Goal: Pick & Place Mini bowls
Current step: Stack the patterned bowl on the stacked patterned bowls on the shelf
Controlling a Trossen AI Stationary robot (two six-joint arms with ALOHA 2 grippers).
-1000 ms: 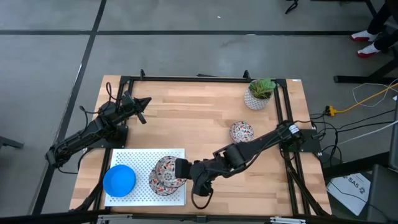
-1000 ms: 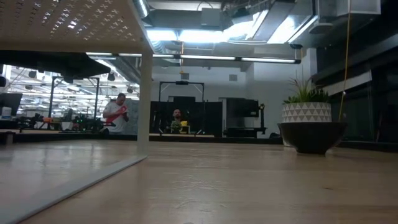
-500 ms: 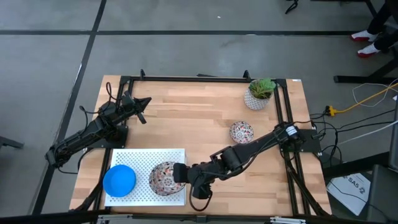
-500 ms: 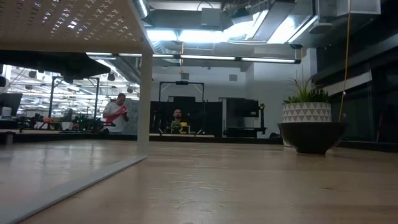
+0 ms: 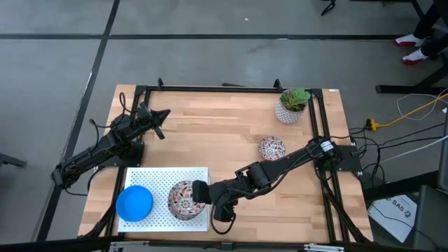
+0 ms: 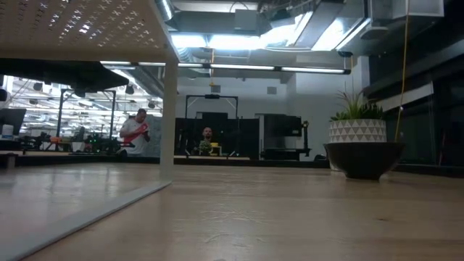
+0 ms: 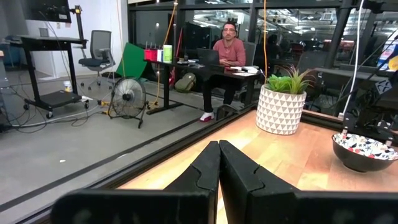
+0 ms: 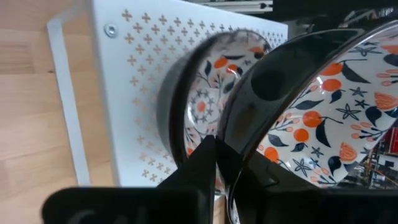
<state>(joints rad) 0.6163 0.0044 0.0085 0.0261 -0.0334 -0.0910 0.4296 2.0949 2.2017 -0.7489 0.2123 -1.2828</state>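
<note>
At about 7 o'clock on the worktop (image 5: 231, 140), on the white perforated tray (image 5: 157, 175), you have a floral bowl (image 5: 185, 200) sitting on the tray's right half, and the right wrist view shows a second patterned bowl held tilted above it. Your right end effector (image 5: 201, 192) is at the upper bowl's rim on the 3 o'clock side, its fingers (image 8: 208, 155) only narrowly parted and holding it. A plain blue bowl (image 5: 134, 202) sits on the tray's left half, just beside the floral bowl but apart from it. Another floral bowl (image 5: 271, 148) stands alone on the bare wood toward 2 o'clock, near the right arm's forearm. Beyond it, at roughly 1 o'clock by the worktop's far edge, stands the white pot with a green plant (image 5: 292, 106). Your left end effector (image 5: 159, 124) waits at about 10 o'clock, above bare wood, its fingers (image 7: 217, 168) pressed together with nothing between them. In the left wrist view a person (image 7: 227, 53) sits at a desk in the room beyond.
</note>
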